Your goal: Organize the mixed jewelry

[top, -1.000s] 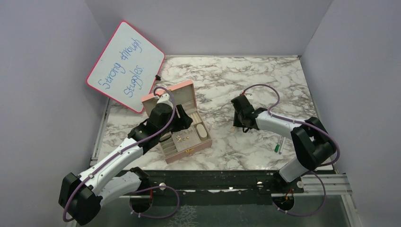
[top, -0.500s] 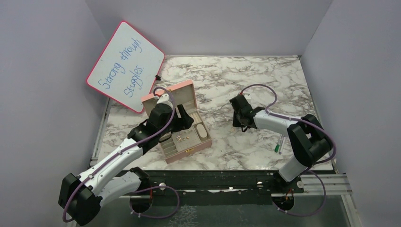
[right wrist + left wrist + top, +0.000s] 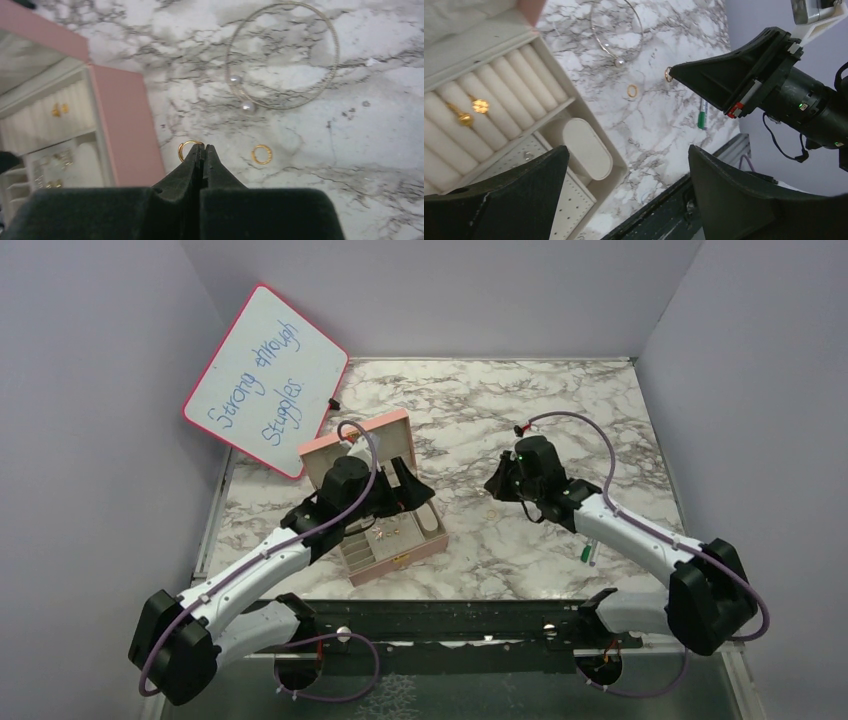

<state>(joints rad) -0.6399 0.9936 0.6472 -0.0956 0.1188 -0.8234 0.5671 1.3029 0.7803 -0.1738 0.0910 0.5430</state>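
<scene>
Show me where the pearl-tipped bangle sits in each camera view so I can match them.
Top external: not discernible; that patch lies by the right gripper.
Left wrist: pearl-tipped bangle at top centre, beyond the box's corner.
Right wrist: upper right of centre, ahead of the shut gripper.
Shared landmark: the pink jewelry box.

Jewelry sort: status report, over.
Left gripper open over the pink box, possibly blocking it. Right gripper shut on a gold ring. Second ring and bangle loose on the table.
</scene>
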